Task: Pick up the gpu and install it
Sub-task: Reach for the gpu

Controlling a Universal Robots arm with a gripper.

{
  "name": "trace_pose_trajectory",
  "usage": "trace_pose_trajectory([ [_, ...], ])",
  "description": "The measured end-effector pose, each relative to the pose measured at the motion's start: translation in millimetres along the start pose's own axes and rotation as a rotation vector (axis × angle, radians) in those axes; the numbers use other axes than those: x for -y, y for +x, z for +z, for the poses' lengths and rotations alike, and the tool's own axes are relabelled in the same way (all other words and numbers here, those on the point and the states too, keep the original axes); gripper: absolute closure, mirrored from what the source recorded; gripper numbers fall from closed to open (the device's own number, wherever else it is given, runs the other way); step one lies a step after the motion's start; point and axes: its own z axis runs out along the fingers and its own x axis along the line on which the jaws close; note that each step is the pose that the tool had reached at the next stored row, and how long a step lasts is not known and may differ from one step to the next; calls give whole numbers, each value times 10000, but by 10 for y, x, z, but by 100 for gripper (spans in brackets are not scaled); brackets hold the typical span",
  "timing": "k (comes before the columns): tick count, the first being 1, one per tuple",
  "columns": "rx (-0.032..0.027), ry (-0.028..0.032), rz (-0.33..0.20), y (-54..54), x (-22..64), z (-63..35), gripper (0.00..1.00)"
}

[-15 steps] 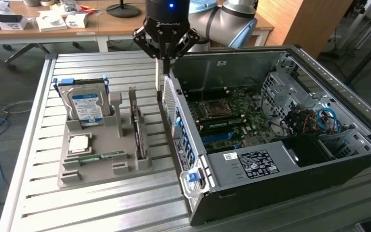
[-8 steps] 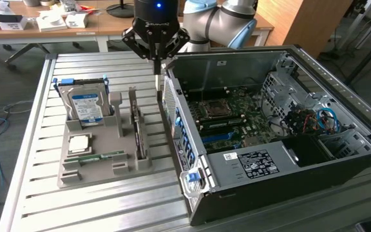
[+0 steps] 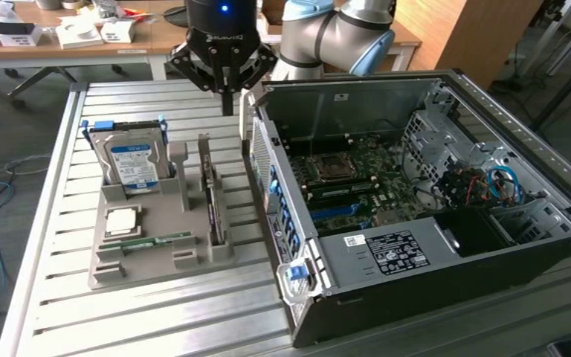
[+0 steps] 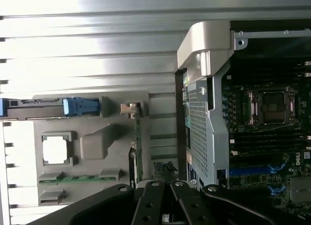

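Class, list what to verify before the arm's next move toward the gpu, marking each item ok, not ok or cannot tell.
1. Fingers open for a grasp: not ok, the gripper is shut.
2. Gripper empty: ok.
3. The gpu upright in the grey holder: ok.
4. Gripper over the gpu: not ok, it hangs offset toward the computer case.
5. Case open, motherboard exposed: ok.
6. Free expansion slot for the card: cannot tell.
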Motion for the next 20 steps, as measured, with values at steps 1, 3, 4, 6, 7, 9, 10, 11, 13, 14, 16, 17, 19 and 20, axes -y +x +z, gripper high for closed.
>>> trace_pose_trajectory([
  [1, 0, 0, 1, 22, 0, 0, 89],
  [3, 0, 0, 5, 71, 0, 2, 89],
  [4, 1, 0, 6, 93, 0, 3, 89],
  [6, 0, 1, 7, 136, 1, 3, 89],
  [7, 0, 0, 7, 157, 1, 4, 89],
  [9, 1, 0, 8, 201, 2, 6, 89],
  [10, 1, 0, 9, 219, 2, 7, 89],
  [11, 2, 0, 11, 228, 1, 7, 89],
  [13, 1, 0, 10, 227, 1, 7, 89],
  [14, 1, 0, 10, 227, 1, 7, 89],
  [16, 0, 1, 10, 228, 2, 6, 89],
  [17, -1, 1, 10, 230, 6, 5, 89],
  [19, 0, -1, 10, 235, 30, 5, 89],
  [20, 1, 0, 11, 238, 46, 5, 89],
])
